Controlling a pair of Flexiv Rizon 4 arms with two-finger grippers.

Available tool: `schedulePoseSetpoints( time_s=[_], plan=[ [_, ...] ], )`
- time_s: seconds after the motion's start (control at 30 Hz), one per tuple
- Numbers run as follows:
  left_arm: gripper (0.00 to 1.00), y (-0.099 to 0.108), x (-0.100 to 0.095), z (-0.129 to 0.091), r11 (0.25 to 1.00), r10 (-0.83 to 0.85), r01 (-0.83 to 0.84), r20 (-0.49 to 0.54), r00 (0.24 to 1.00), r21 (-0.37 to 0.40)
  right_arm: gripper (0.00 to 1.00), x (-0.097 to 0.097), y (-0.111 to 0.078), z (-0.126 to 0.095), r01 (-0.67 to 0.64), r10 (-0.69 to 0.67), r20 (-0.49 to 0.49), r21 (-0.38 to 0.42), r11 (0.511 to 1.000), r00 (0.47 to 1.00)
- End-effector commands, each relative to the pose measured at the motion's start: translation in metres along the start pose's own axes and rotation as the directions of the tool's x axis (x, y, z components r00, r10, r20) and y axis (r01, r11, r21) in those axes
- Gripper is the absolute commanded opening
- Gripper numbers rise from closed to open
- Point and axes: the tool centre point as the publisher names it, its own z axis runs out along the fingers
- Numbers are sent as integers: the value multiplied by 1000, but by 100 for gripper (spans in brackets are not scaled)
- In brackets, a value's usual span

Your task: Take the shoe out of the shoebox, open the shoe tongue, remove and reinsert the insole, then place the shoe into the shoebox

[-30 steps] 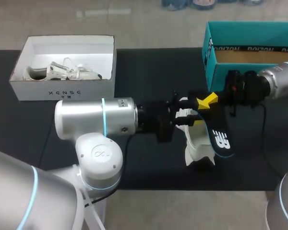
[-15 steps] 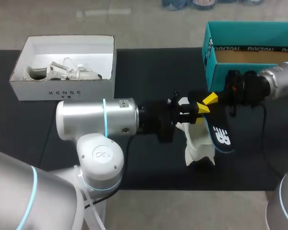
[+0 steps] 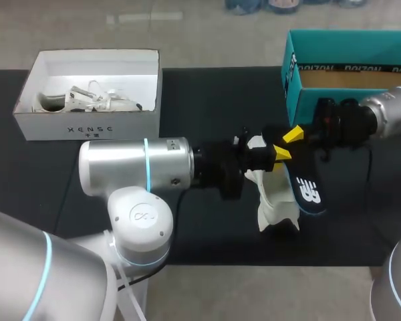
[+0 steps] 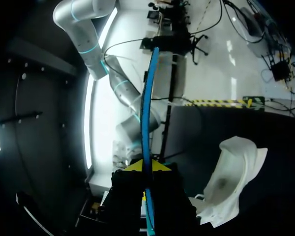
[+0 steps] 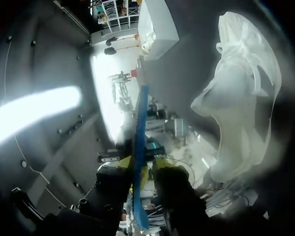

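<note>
- Black table carries everything.
- Left arm reaches in from the left towards the middle; right arm comes in from the right.
- White shoebox sits far left, teal shoebox far right.
- White shoe stands on the table near the middle, outside both boxes.
- Blue insole hangs just right of the shoe.
- Left gripper is clamped on the insole's edge.
- Right gripper is at the insole too; I cannot tell whether it grips.
</note>
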Motion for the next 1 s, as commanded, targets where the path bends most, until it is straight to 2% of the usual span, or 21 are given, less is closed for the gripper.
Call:
schedulePoseSetpoints(
  time_s=[0.03,0.13,0.27,0.3,0.33,0.77,0.83,1.0],
  plan=[
    [0,2,-2,2,1000,0,0,-8,1000,5,100,-10,-18,-44,16,-7,64,-148,989,998],
    [0,4,-3,1,1000,-1,1,-9,1000,12,100,-20,-30,-79,34,-5,121,-238,971,993],
    [0,8,-3,1,1000,-7,7,-9,1000,18,100,-24,-49,-115,97,-34,227,-274,957,973],
    [0,9,-3,1,1000,-7,7,-9,1000,19,100,-23,-53,-121,113,-19,313,-284,952,950],
    [0,10,-3,2,1000,-7,7,-11,1000,20,100,-20,-57,-126,122,24,425,-314,942,905],
    [0,24,-6,8,999,-39,40,-40,998,24,100,-20,-57,-126,122,24,425,-314,942,905],
    [0,25,-7,9,998,-48,49,-46,998,26,100,-15,-65,-118,221,-18,557,-300,928,830],
    [0,30,-8,9,997,-67,68,-67,996,27,100,-27,-91,-114,403,-174,656,-214,890,735]
  ],
)
